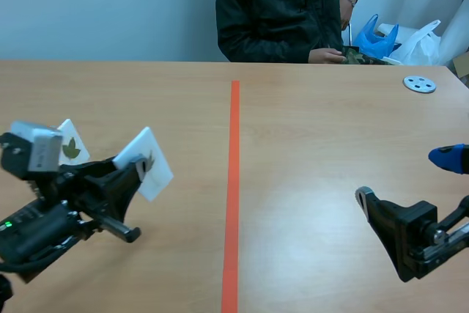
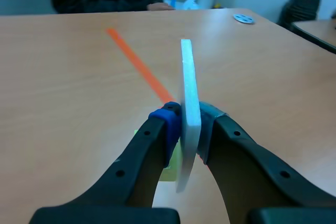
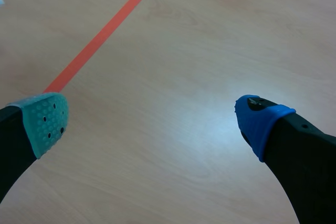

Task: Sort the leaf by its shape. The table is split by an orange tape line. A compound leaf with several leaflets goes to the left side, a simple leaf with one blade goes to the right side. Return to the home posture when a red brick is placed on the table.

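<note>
- The left fingers [image 2: 167, 127] are clenched on a white card [image 2: 188, 87], which stands edge-on between the blue pad and the grey-green pad.
- In the scene view the card is held tilted above the table [image 1: 330, 130], on the left side of the orange tape line [image 1: 234, 181] and well apart from it.
- A dark leaf [image 1: 149, 163] is printed on the card's face, just beside the fingers. Its shape is too small to tell.
- A second card [image 1: 71, 144] with a green leaf on it shows behind the left arm, farther left. It cannot be told whether it lies flat or leans.
- The right fingers [image 3: 260, 124] are released and spread wide, with only bare table between the teal pad and the blue pad.
- The right arm sits low on the right side of the table, well away from the tape line.
- A person [image 1: 278, 5] in a dark jacket sits across the table, one hand at its far edge.
- A small round grey disc [image 1: 420, 83] lies near the far right corner.
- A blue bag [image 1: 377, 38] and a white bag [image 1: 421, 42] sit behind the disc.
</note>
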Tool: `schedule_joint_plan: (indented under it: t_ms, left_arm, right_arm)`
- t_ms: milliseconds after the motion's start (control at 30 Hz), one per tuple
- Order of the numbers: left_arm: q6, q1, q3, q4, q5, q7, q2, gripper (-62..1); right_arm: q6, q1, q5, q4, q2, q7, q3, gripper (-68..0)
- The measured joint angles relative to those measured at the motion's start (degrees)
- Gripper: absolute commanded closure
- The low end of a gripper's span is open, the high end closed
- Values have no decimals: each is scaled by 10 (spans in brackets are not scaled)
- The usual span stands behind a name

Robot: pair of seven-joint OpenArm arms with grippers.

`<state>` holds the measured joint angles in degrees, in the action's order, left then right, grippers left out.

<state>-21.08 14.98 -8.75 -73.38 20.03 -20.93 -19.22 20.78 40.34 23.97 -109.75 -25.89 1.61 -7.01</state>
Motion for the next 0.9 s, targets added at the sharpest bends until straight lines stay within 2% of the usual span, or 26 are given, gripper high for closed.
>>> schedule_joint_plan:
  t_ms: [167,267,433,567,667,900]
  left_arm:
    - [1,38,56,-9,27,15,0,-42]
    - [22,39,87,-9,46,27,3,-42]
    - [50,35,130,-8,47,25,3,-42]
    - [61,34,150,-7,47,25,3,-42]
    - [83,33,153,1,47,25,3,-42]
    - [91,4,153,73,46,5,3,-42]
  right_arm:
    - [0,0,0,0,0,0,0,-679]
    - [0,0,0,0,0,0,0,-679]
    - [0,0,0,0,0,0,0,-679]
    - [0,0,0,0,0,0,0,-679]
    - [0,0,0,0,0,0,0,-679]
    - [0,0,0,0,0,0,0,-679]
